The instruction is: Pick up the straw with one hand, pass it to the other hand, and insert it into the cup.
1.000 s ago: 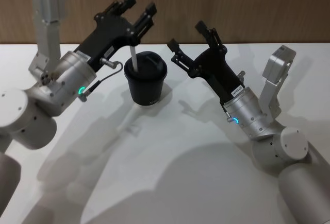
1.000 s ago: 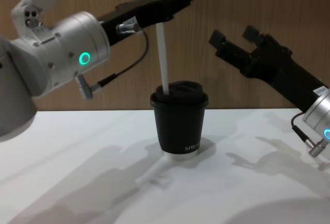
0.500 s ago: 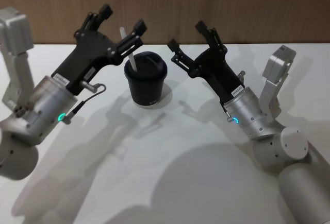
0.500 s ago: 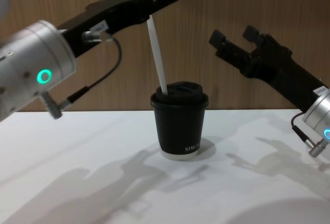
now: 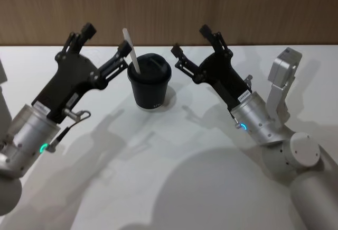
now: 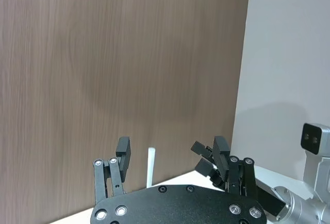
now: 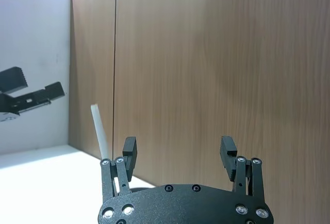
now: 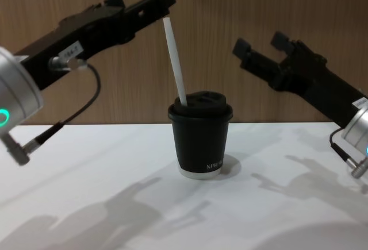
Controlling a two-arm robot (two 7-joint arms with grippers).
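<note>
1. Straw (image 8: 175,63) stands in the lid of the cup (image 8: 200,141), leaning toward the robot's left, its top end free.
2. Cup sits upright on the white desk (image 8: 115,164), with a brown wood-grain wall (image 8: 218,8) behind.
3. Small white lettering low on the cup's side is too small to read; a white label on the left arm is also unreadable.
4. Left pincer (image 5: 104,45) hovers just left of the straw's top, fingers spread wide, holding nothing.
5. Right pincer (image 5: 189,38) hangs to the right of the cup, apart from it, fingers spread and empty.
</note>
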